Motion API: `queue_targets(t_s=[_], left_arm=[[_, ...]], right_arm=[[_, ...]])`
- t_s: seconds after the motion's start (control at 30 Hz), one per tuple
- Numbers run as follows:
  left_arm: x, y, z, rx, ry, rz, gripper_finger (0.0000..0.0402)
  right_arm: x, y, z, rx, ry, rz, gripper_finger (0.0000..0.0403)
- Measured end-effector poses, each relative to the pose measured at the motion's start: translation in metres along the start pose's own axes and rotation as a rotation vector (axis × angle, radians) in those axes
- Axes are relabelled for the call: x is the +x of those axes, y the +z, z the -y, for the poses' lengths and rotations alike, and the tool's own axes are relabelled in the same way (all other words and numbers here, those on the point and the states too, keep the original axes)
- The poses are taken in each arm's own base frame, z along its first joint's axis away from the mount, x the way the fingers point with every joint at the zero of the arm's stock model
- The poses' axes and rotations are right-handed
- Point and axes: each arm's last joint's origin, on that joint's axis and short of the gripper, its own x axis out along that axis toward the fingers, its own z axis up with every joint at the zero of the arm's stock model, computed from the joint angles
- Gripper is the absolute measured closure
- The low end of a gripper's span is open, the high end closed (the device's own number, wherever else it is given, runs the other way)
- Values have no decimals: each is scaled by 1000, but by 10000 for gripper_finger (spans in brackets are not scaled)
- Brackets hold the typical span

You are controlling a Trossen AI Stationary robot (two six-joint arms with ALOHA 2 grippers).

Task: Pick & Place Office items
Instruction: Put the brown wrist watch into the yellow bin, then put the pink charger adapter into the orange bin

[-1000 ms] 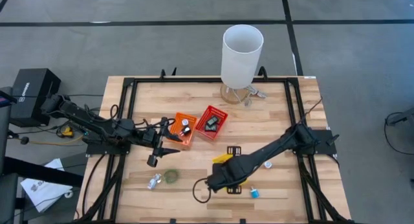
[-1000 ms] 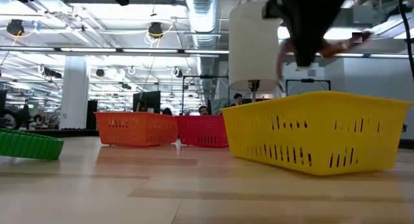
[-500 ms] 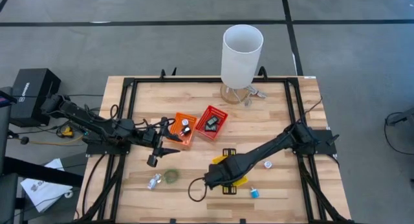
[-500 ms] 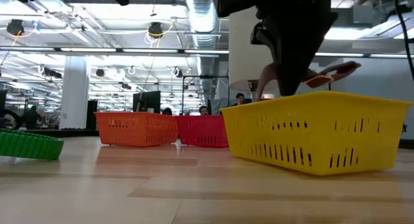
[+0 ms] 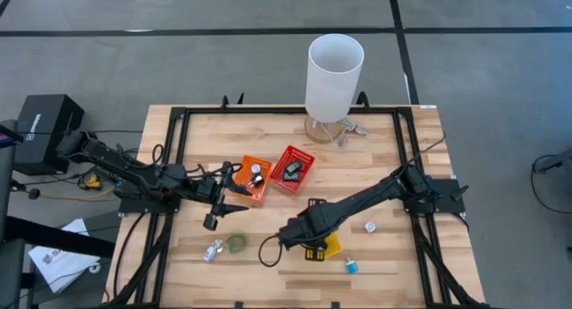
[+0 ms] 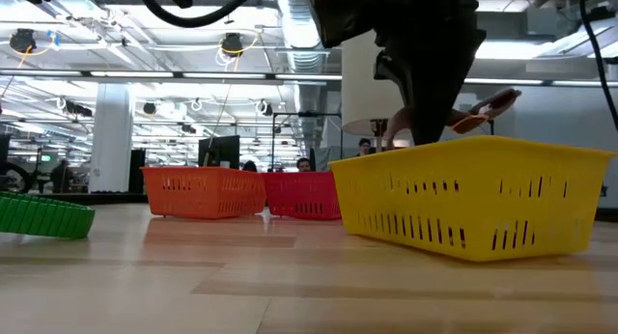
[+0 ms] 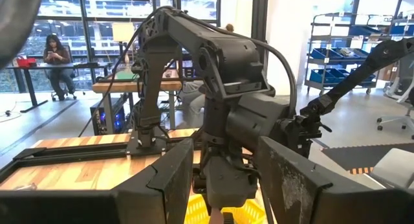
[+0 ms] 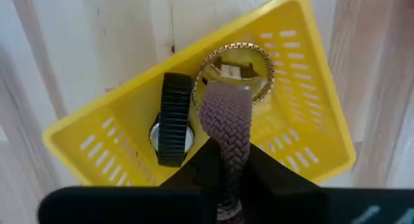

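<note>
A braided brown strap [image 8: 226, 130] hangs between the fingers of the right gripper [image 8: 226, 179], which pinch its near end while its far end reaches down into the yellow mesh basket [image 8: 310, 114] beside a gold-toned ring and a black ribbed band [image 8: 173, 120] already lying there. The basket stands on the table [image 5: 384, 166] near the middle of its front edge. Compared with a second ago, the right arm has come down a little, its gripper [image 5: 288, 238] still over the basket [image 5: 329, 247], and in the low view the strap [image 6: 488, 107] shows just above the basket's rim [image 6: 463, 146]. The left gripper [image 5: 213, 221], fingers apart and empty, holds the same spot near the left edge, beside the orange basket [image 5: 250, 179]. The red basket [image 5: 292, 167] adjoins it. A green ring [image 5: 237, 243] and a silvery clip [image 5: 213, 250] lie toward the front left corner; a small blue block [image 5: 351, 265] rests near the front edge. The tall white cylinder [image 5: 334, 72] stands at the back edge.
</note>
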Motion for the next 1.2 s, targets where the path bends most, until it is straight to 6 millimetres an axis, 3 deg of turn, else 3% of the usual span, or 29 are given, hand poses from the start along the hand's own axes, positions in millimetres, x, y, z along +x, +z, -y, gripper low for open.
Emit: queue_targets(t_s=[0.73, 1.03, 1.2], left_arm=[[0, 0, 0, 0, 0, 0, 235], [0, 0, 0, 0, 0, 0, 235], [0, 0, 0, 0, 0, 0, 235]], right_arm=[[1, 7, 14, 44, 133, -59, 224], [0, 4, 23, 148, 139, -129, 197], [-12, 1, 31, 211, 125, -196, 195]])
